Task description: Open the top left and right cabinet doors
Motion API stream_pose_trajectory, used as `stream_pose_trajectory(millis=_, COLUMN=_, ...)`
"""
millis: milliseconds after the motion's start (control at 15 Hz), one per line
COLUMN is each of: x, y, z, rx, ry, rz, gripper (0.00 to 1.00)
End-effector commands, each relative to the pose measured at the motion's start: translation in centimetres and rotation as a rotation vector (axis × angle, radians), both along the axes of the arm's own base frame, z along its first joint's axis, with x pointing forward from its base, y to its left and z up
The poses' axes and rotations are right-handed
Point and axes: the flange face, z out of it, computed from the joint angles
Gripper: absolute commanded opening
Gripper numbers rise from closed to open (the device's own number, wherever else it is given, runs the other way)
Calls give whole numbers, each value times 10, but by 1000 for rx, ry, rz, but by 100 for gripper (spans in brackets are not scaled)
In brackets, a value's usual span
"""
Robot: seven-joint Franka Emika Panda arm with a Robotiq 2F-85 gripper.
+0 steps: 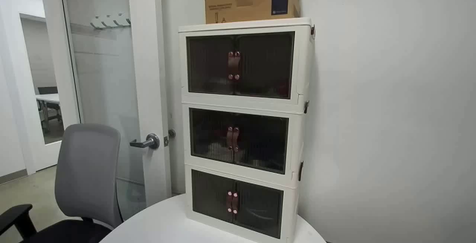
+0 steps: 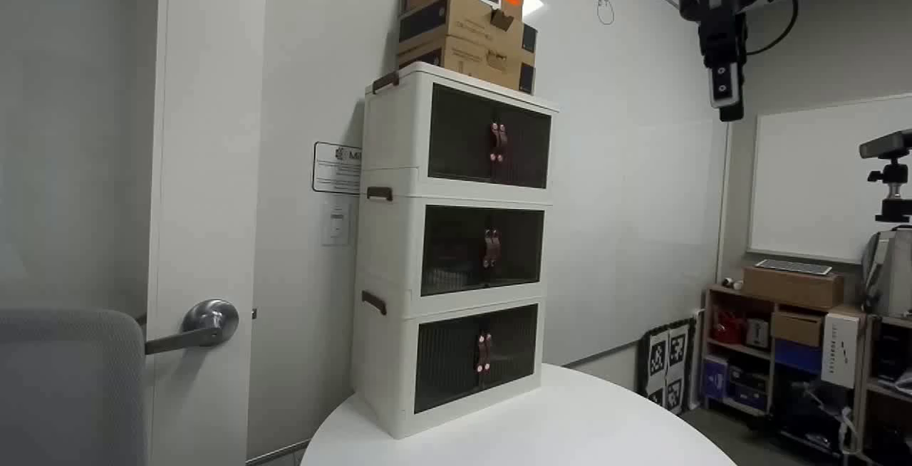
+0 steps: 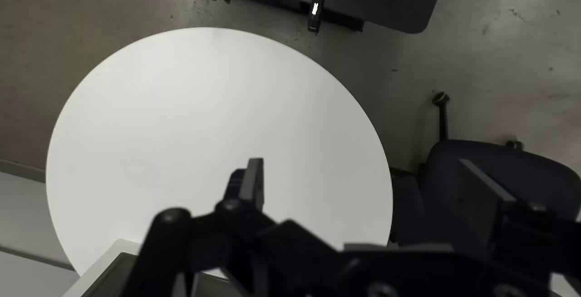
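Gripper: fingers wide apart, nothing held; pointing downward, apart from the cabinet, the gap hard to judge in these views. Cabinet: cream, three-tiered. Top left door and top right door: smoked panels in the cabinet's uppermost tier, both closed. Handles: dark red pair, side by side at the middle of that tier, where the doors meet. Table: white, round, beneath the cabinet. Boxes: cardboard, stacked on the cabinet's top.

Step in hand, by judgement: the approach. Advised: level the fingers at the cabinet's front, narrow them enough to take one handle without catching its neighbour, then draw that door outward on a curve, its hinge presumably at the cabinet's outer edge. Repeat for the second. Keep the pull gentle: a hard tug could shift the cabinet or topple its boxes.
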Motion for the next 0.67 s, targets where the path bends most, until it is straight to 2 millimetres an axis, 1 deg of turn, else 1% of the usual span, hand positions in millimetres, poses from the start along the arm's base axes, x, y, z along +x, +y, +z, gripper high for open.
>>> stream_pose_trajectory(millis=0, x=0, y=0, z=1, rx=0, ry=0, rz=0, gripper=100)
stream_pose_trajectory(millis=200, x=7, y=-14, z=9, rx=-44, ry=-62, rz=0, gripper=100)
stream_pose_trajectory(millis=600, x=31, y=-47, z=35, rx=-237, ry=-292, rz=-20, gripper=100)
